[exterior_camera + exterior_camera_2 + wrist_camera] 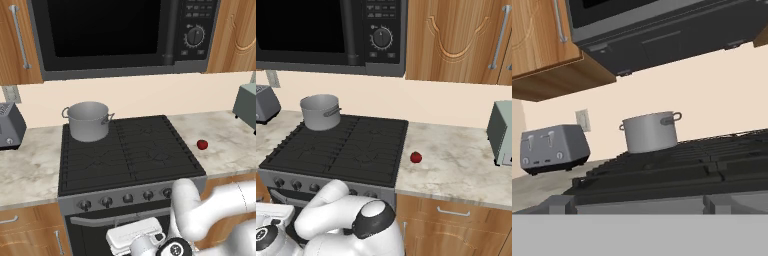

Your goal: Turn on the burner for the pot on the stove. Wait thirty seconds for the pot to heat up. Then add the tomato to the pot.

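The grey metal pot (88, 120) (320, 112) (649, 132) stands lidless on the back left burner of the black stove (131, 151) (341, 145) (687, 165). A row of round black knobs (128, 198) (296, 185) runs along the stove's silver front strip. On the marble counter right of the stove lies the small red tomato (202, 145) (416, 157). My gripper (134, 236) hangs low in front of the oven door, below the knobs, with its camera looking level across the grates at the pot. Its fingers are spread wide, with nothing between them.
A grey toaster (7, 127) (266, 102) (554, 147) sits on the counter left of the stove. A black microwave (120, 35) (331, 30) hangs above. Another grey appliance (246, 105) (501, 132) stands at the far right. Wooden cabinets flank the microwave.
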Motion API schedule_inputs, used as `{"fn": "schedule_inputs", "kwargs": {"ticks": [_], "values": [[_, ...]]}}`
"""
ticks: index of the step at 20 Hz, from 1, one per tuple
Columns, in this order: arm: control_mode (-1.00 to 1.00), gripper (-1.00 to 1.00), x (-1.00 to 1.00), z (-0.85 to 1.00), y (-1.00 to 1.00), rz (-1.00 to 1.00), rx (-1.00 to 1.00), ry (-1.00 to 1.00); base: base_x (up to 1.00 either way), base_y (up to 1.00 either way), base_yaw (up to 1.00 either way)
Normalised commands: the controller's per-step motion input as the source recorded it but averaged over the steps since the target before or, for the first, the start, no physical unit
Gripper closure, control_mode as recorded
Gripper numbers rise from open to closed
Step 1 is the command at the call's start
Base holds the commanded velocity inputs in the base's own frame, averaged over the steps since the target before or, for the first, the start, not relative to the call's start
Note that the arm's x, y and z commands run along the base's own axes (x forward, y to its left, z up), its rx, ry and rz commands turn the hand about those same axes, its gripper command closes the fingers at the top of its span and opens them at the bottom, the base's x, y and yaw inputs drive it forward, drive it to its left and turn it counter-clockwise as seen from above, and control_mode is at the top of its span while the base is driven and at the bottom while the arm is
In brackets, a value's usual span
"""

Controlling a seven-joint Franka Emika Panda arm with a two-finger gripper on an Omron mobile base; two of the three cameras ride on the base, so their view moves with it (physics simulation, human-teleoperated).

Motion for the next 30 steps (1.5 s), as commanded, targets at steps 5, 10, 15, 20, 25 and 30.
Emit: {"fn": "schedule_inputs", "kwargs": {"ticks": [5, 10, 15, 20, 25, 30], "values": [[-1.0, -1.0, 0.45, 0.07, 0.0, -0.01, 0.04, 0.18, 0.0, 0.0, 0.0], [-1.0, -1.0, 0.39, 0.04, -0.07, 0.0, 0.07, 0.18, 0.0, 0.0, 0.0], [-1.0, -1.0, 0.16, 0.01, -0.13, 0.02, 0.03, 0.1, 0.0, 0.0, 0.0], [-1.0, -1.0, 0.09, 0.0, -0.05, 0.01, 0.0, 0.02, 0.0, 0.0, 0.0], [-1.0, -1.0, 0.09, 0.0, -0.19, 0.1, 0.0, 0.07, 0.0, 0.0, 0.0], [-1.0, -1.0, 0.0, 0.0, -0.15, 0.08, -0.04, 0.11, 0.0, 0.0, 0.0]]}}
